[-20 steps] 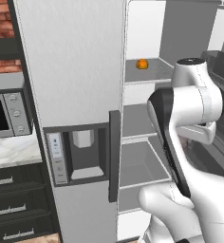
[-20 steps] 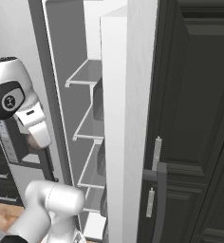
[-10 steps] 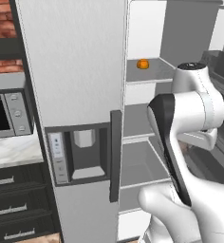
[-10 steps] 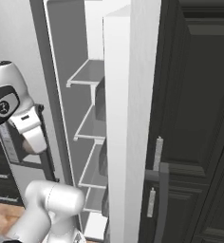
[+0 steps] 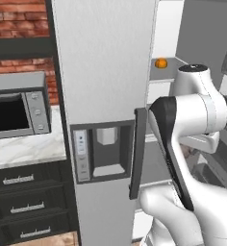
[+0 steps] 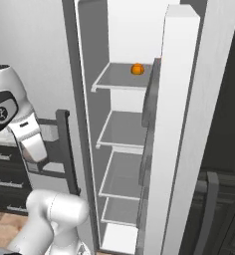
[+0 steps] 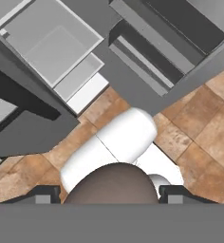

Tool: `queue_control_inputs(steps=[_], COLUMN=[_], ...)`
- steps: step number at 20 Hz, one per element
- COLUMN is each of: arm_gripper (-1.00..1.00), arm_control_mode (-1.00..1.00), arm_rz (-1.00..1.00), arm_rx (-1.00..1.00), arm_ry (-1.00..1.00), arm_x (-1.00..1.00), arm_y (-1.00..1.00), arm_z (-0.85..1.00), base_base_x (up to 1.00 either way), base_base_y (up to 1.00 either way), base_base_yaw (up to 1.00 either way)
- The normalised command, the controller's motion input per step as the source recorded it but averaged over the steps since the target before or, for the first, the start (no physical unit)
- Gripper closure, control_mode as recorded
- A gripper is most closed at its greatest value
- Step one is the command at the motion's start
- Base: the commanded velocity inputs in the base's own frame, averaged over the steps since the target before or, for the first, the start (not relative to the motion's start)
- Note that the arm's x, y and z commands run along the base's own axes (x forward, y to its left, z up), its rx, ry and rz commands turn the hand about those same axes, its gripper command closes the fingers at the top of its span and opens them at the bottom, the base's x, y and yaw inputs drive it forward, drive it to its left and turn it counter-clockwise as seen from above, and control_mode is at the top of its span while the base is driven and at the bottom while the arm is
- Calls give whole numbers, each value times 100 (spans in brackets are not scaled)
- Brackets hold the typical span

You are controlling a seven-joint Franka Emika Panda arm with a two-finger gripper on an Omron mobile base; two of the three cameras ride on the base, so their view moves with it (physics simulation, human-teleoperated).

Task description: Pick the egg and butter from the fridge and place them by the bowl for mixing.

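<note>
The fridge (image 5: 106,72) is seen with its right door swung open, the white shelved inside exposed, while its left door, bearing the dispenser panel (image 5: 103,151) and a dark handle (image 5: 137,153), stands closed in the left base view. A small orange object (image 6: 137,69) is seen resting on the top shelf (image 6: 122,79), towards the back; what it is cannot be told from the pictures. The shelves below it are seen bare in the right base view. The open door (image 6: 181,124) is shown edge-on at the right of that view, with dark cabinet fronts (image 6: 224,199) behind it.

The arm (image 5: 192,115) is raised in front of the opening, its elbow bent level with the middle shelves. The hand (image 7: 111,194) is pointed downward at the tiled floor (image 7: 204,137), with the fridge's lower shelves and door bins seen from above; its two finger tips (image 7: 43,194) are set wide apart, with a brown egg between them.

To the left of the fridge, a microwave (image 5: 17,108) is seen on a marble counter (image 5: 24,151) above dark drawers (image 5: 24,202), with a brick wall (image 5: 19,19) behind.
</note>
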Motion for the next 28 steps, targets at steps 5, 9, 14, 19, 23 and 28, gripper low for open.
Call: queue_control_inputs(steps=[5,9,14,19,23,28], arm_gripper=[100,100,100,100,100,100], arm_control_mode=[100,100,100,100,100,100], arm_rz=[0,0,0,0,0,0], arm_rx=[0,0,0,0,0,0], arm_ry=[0,0,0,0,0,0], arm_x=[0,0,0,0,0,0], arm_y=[0,0,0,0,0,0], arm_z=[0,0,0,0,0,0], base_base_x=[-52,-47,-35,-20,-14,0], base_base_y=[39,55,63,67,76,99], base_base_yaw=[1,21,40,62,74,78])
